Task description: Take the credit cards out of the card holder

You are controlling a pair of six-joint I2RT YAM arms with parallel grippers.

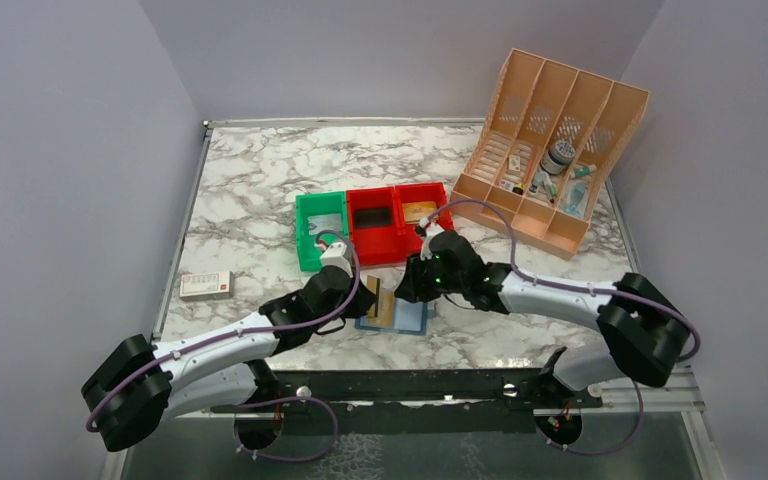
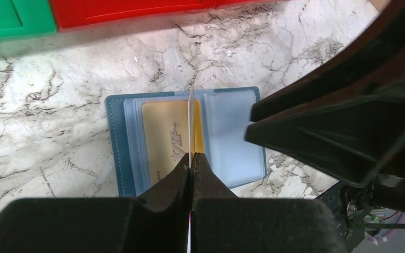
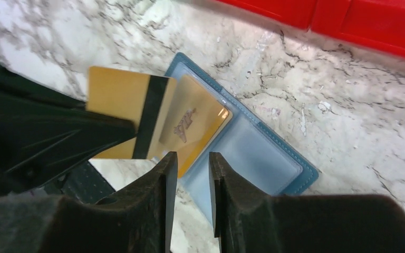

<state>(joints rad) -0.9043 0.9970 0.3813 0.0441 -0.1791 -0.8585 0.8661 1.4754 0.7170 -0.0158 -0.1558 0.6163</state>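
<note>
A robotics lab test cell is shown. A marble-patterned desk (image 1: 260,180) is enclosed on three sides by plain pale walls (image 1: 60,150). A cabled left arm (image 1: 210,352) and right arm (image 1: 560,292) are bolted to a black rail (image 1: 410,385) at its near edge. Props are laid out: a green bin (image 1: 303,235), red bins (image 1: 375,248) and a peach rack (image 1: 530,80).

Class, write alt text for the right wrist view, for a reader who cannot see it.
The left gripper holds a gold card with a black stripe above the open blue card holder on the marble table, where a second gold card sits in a clear pocket. The right gripper, slightly parted, fills the foreground; red bins line the top.
</note>
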